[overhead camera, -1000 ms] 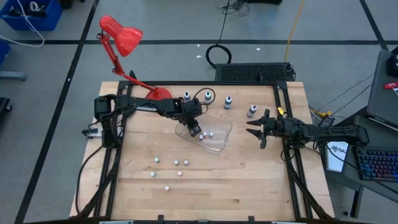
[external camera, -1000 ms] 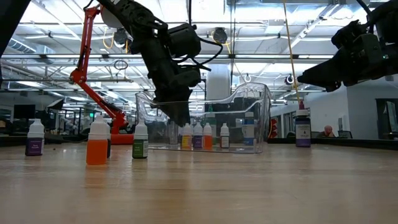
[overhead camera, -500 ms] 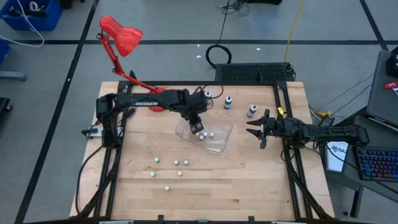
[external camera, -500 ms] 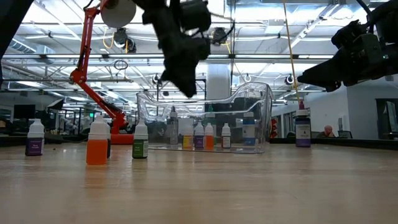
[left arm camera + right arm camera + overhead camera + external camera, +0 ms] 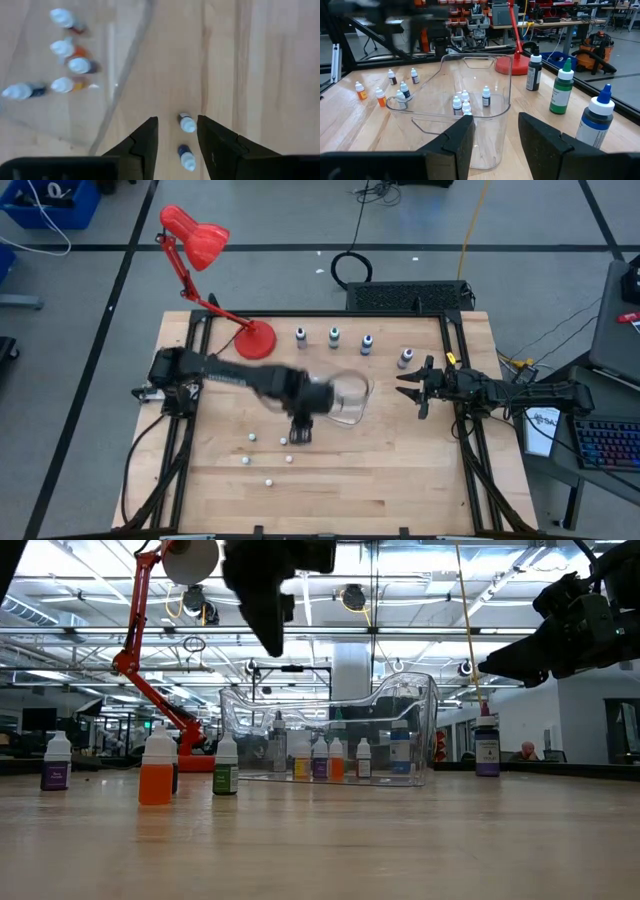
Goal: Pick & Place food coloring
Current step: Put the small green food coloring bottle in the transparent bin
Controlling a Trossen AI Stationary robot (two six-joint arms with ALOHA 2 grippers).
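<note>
The food coloring shows as tiny white-capped dropper bottles. Several stand inside a clear plastic container (image 5: 345, 398) (image 5: 62, 48) (image 5: 464, 100), and several more stand loose on the wood nearer the front (image 5: 268, 448). My left gripper (image 5: 300, 432) (image 5: 176, 121) hangs open high above the table, just to the near-left of the container. It points down over two loose bottles (image 5: 187, 123), with nothing between its fingers. My right gripper (image 5: 402, 386) (image 5: 495, 118) waits open at the table's right, level, facing the container.
Taller bottles stand in a row along the far side (image 5: 333, 335) (image 5: 562, 86). A red desk lamp (image 5: 205, 240) rises from its base at the far left. Bare wood lies toward the near edge (image 5: 350, 490).
My left gripper has risen out of the clear container and swung toward the table's near edge, and now hangs over the loose bottles. The arm is blurred by its motion. The bottles in the container stay where they were.
</note>
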